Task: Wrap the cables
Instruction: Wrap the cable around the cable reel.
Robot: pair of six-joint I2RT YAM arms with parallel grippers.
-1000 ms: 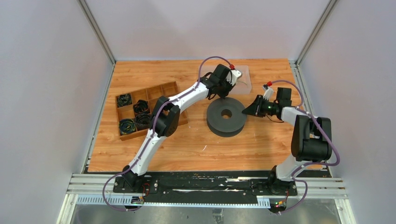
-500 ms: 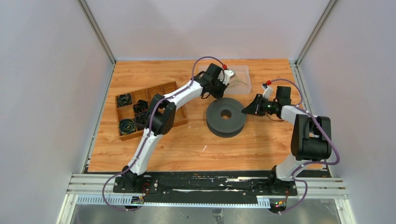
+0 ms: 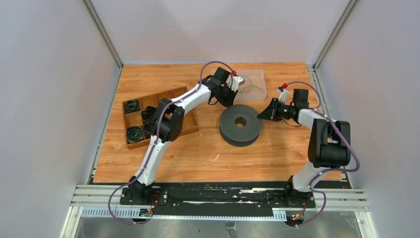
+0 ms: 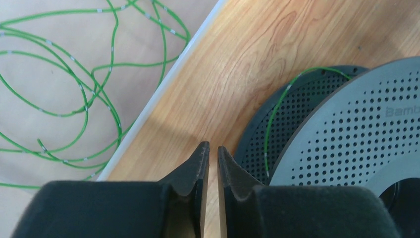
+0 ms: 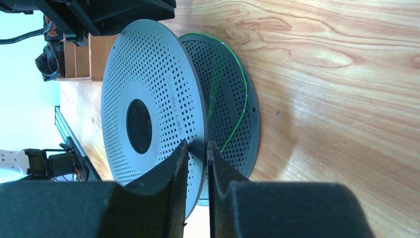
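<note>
The cables (image 4: 92, 91) are recorded as loose green loops inside the clear tray (image 4: 163, 84) at the far side of the table (image 4: 247, 59), with 1 strand laid round the lower flange of the grey spool (image 4: 346, 134). The left gripper (image 4: 209, 147) is held over bare wood between tray and spool, its 2 fingers drawn almost together with nothing seen between them. The right gripper (image 5: 197, 146) is clamped on the rim of the spool's upper flange.
</note>
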